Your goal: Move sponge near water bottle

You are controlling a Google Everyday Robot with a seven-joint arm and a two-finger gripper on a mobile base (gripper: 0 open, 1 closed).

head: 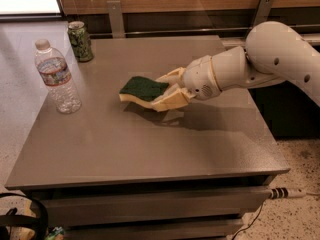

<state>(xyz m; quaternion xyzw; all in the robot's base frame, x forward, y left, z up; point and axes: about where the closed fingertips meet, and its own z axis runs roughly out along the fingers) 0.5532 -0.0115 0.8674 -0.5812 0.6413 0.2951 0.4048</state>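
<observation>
One of each on the table, and a single arm at work

One flat grey rectangular table (150,154) carries one clear plastic water bottle (56,76) with a white cap and one green patterned drink can (80,41). There is one yellow foam sponge (142,88) with a dark green scouring top, clamped between the two pale yellow fingers of the single gripper (164,90), which hangs over the table's middle on the one white robot arm (280,54). Two grey metal brackets (115,18) (263,10) stand against the wooden wall behind, and one white cable plug (286,192) lies on the floor at right.
</observation>
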